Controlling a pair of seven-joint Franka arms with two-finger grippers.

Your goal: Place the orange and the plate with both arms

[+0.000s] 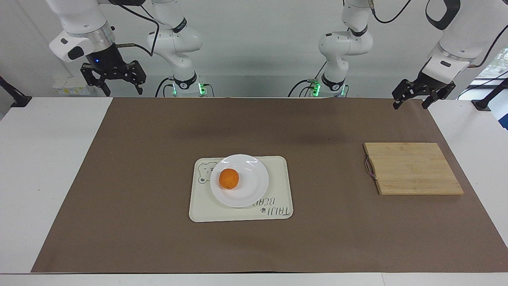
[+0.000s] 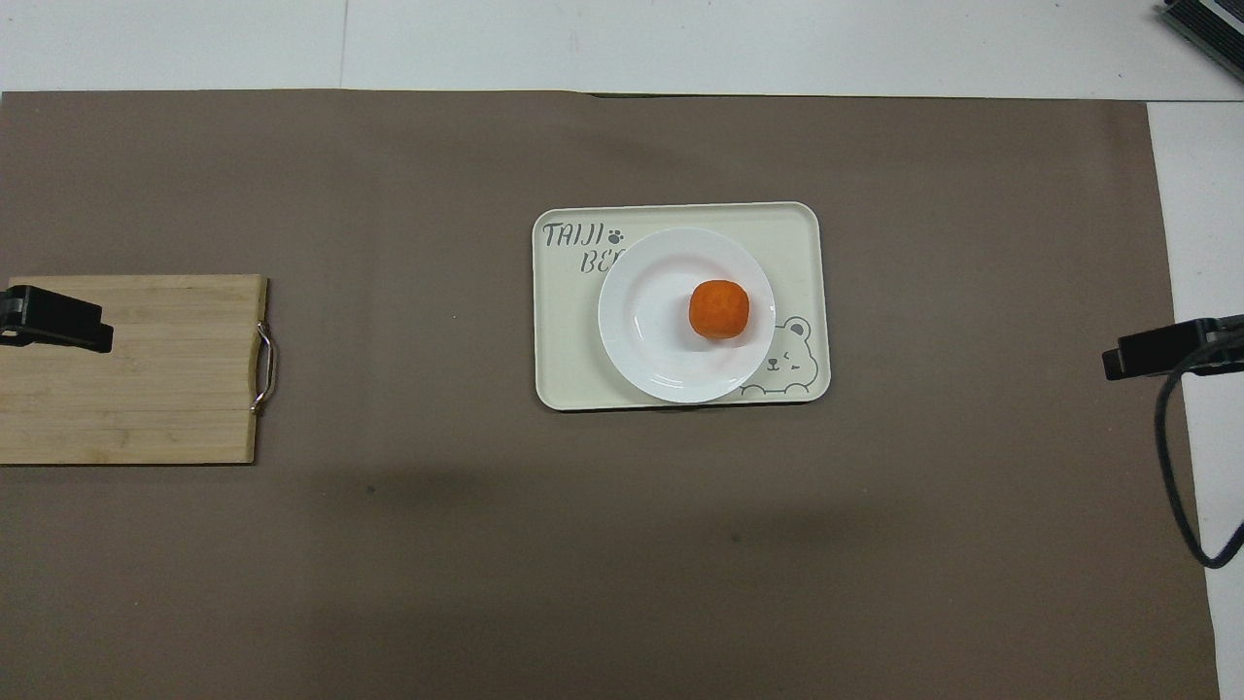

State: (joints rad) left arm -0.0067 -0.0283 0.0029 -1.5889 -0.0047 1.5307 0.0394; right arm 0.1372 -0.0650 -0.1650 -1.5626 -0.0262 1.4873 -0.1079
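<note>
A: What is seen on the table (image 1: 55,167), from the largest thing down?

B: A brown mat (image 1: 158,131) is spread over it. A wooden cutting board (image 1: 412,169) is laid toward the left arm's end, at nine o'clock of the tray in the overhead view. The cream tray (image 1: 278,174) is set mid-mat, the plate (image 1: 250,178) is carried on it, and the orange (image 1: 229,178) is rested on the plate, toward its three o'clock rim in the overhead view.

A: And the arms?

B: Both are held raised and waiting. The left end effector (image 1: 410,104) is hung over the cutting board, fingers apart, nothing gripped. The right end effector (image 1: 123,92) is hung over the table's edge at its own end, fingers likewise apart and empty.
</note>
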